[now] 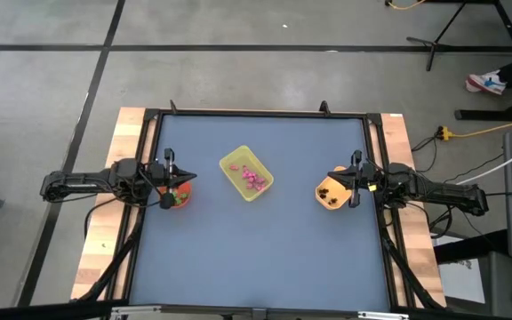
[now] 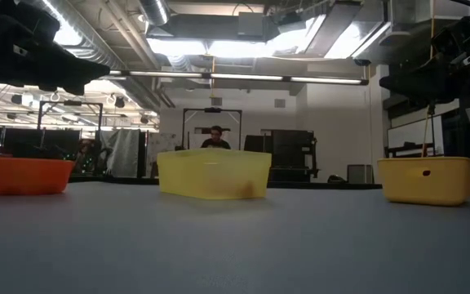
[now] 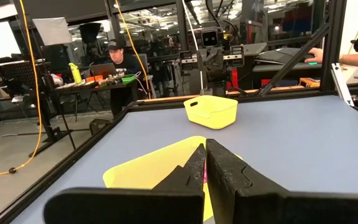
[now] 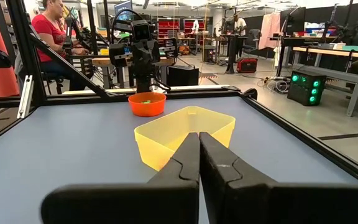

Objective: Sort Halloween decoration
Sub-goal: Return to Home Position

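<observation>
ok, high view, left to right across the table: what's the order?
Red bowl with green trinkets → yellow tray with pink trinkets → orange bowl with dark trinkets. Left gripper and right gripper overlap their bowls there, so unranked.

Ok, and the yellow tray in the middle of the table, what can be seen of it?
The yellow tray is rectangular, thin-walled, round-cornered, seemingly slightly translucent plastic. It stands upright and open near the middle of the blue table, askew to its edges. Pink trinkets lie clustered inside. The left gripper and right gripper hang off to either side, clear of it.
</observation>
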